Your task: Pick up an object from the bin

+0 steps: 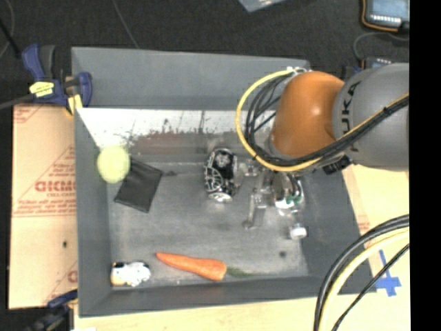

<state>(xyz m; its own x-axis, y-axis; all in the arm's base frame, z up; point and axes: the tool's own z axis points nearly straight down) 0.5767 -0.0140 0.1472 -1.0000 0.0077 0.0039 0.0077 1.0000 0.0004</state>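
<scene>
My gripper (256,209) hangs under the arm's orange cover, right of the bin's middle, low over the bare floor. A black-and-white crumpled thing (220,174) lies just to its left, a small gap away. A small white piece (298,232) rests on the floor just to the gripper's lower right. Something small, white and green (293,198) sits close at its right, partly hidden by the arm. I see nothing held.
A yellow-green ball (112,164) and a flat black square (138,185) lie at the left wall. An orange carrot (193,266) and a small white toy (131,274) lie along the front wall. Cables loop round the wrist.
</scene>
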